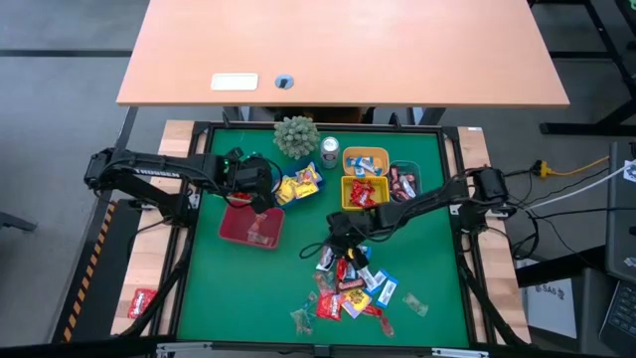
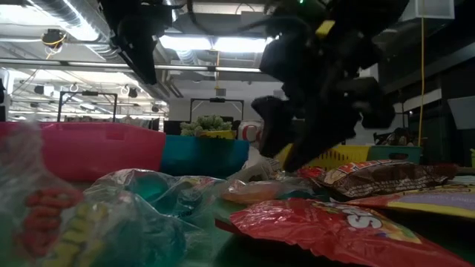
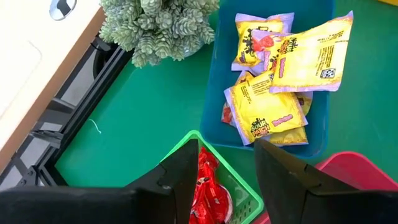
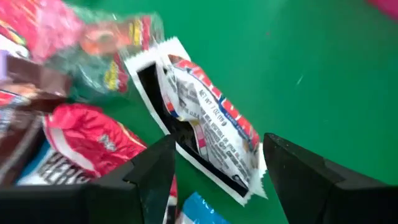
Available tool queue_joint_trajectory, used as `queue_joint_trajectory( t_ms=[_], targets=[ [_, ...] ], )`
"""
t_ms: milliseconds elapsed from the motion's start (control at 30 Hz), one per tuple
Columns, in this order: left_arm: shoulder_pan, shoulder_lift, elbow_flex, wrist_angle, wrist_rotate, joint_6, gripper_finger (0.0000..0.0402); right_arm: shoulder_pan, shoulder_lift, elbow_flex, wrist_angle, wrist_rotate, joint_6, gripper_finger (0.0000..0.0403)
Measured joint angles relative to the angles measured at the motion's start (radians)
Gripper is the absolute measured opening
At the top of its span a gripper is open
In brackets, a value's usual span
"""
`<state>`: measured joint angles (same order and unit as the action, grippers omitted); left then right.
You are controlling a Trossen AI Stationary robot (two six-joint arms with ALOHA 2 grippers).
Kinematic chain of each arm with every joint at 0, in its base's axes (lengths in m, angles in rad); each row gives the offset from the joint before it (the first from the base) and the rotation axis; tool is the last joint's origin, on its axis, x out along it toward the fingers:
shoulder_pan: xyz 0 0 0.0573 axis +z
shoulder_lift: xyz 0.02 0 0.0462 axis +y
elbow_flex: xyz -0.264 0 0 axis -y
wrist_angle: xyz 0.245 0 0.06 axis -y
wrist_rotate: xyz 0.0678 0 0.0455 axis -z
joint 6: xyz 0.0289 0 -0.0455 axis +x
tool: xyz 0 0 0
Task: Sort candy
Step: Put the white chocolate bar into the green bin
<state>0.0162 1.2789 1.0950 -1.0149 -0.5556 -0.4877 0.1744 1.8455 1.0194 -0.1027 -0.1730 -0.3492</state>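
Candy (image 1: 350, 288) in crinkled, shiny wrappers lies heaped on the green mat (image 1: 437, 239) toward the table's near edge, a loose pile of red, brown, blue-and-white and clear packets. Above it hangs the right gripper (image 1: 333, 249), fingers spread apart and clasping nothing, poised at the pile's far-left edge over a white, red and black wrapper (image 4: 208, 134) with crimped ends that lies flat on the mat.

The left gripper (image 1: 260, 197), also parted and empty, hovers at the far edge of a square pink-red bin (image 1: 250, 225) of smooth plastic; clear, crinkled wrappers lie inside it. Just beside it, a blue bin (image 3: 317, 140) holds several flat yellow packets (image 3: 273, 112) with purple borders. The left wrist view also shows a green slatted basket (image 3: 239, 193) with glossy red sweets (image 3: 208, 186) inside.

Further right, a yellow slatted bin (image 1: 360, 192) carries red packets, another yellow bin (image 1: 366, 161) behind it holds blue-and-white ones, and a dark teal bin (image 1: 405, 181) contains brownish-red pieces.

A spiky grey-green potted plant (image 1: 296, 135) and a silver can (image 1: 329, 151) stand at the mat's far edge. One red packet (image 1: 142, 300) lies off the mat on the wooden ledge at the left.
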Motion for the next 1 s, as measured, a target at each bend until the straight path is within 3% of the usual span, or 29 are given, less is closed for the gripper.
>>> queue_joint_trajectory(
  t_ms=[167, 667, 833, 1000],
  targets=[
    [0.000, 0.000, 0.000, 0.008, 0.000, 0.000, 0.0144, 0.001, 0.023, 0.000, -0.001, 0.002, 0.000, 0.0220],
    [0.000, 0.000, 0.000, 0.023, 0.000, -0.007, 0.0144, 0.013, -0.010, 0.001, -0.020, 0.006, 0.026, 0.0046],
    [0.000, 0.000, 0.000, 0.031, -0.001, -0.008, 0.0144, 0.040, -0.108, 0.001, -0.103, 0.028, 0.028, 0.0034],
    [0.000, 0.000, 0.000, 0.033, -0.001, -0.009, 0.0144, 0.057, -0.265, 0.002, -0.298, 0.158, 0.029, 0.0046]
  ],
)
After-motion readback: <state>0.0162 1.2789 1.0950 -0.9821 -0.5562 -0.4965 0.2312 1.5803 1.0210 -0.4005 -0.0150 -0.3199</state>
